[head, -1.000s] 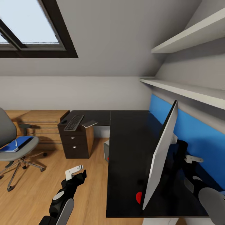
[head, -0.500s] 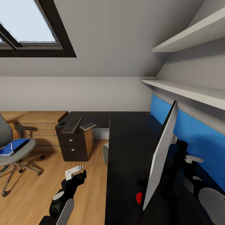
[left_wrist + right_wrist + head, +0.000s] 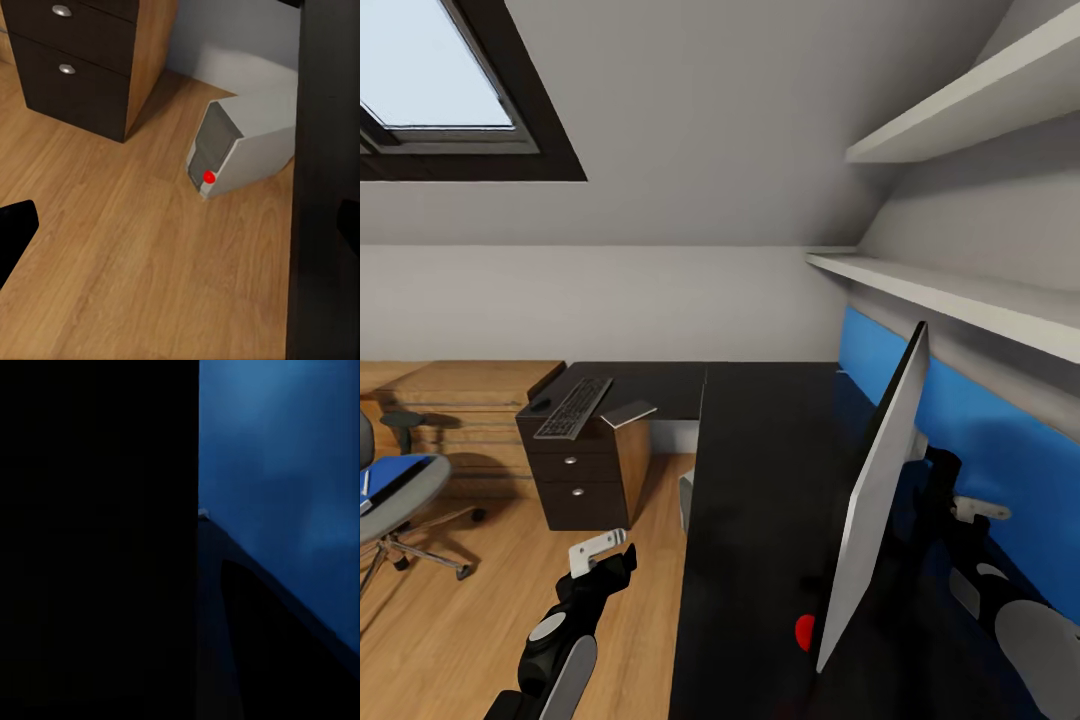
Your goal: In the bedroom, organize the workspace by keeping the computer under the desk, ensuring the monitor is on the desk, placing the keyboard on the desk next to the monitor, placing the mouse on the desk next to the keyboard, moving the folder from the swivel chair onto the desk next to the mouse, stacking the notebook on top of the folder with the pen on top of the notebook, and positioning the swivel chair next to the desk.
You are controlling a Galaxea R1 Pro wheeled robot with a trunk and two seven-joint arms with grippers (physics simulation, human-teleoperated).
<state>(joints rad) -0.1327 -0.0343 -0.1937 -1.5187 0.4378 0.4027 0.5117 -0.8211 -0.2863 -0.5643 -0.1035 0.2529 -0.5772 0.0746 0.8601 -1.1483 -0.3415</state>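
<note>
The monitor (image 3: 878, 500) is seen edge-on at the lower right of the head view, held tilted over the black desk (image 3: 770, 480) by the right gripper, its long axis running away from the camera along the blue wall panel (image 3: 970, 420). The right gripper (image 3: 968, 508) is reached in behind the screen, close against its back; just where its fingers are clamped on the monitor cannot be told, the right wrist view being almost wholly dark. The left gripper (image 3: 600, 550) hangs low over the wooden floor (image 3: 490, 620) at lower centre-left, with its dark fingers spread wide and nothing between them. In the left wrist view the computer (image 3: 240, 150) is found on the floor beneath the desk edge. The keyboard (image 3: 573, 407) lies on the far desk wing at centre-left, with the mouse (image 3: 540, 404) just beside it. The folder (image 3: 395, 475) rests on the swivel chair (image 3: 400, 490) at the left edge, far nearer to the left arm.
</note>
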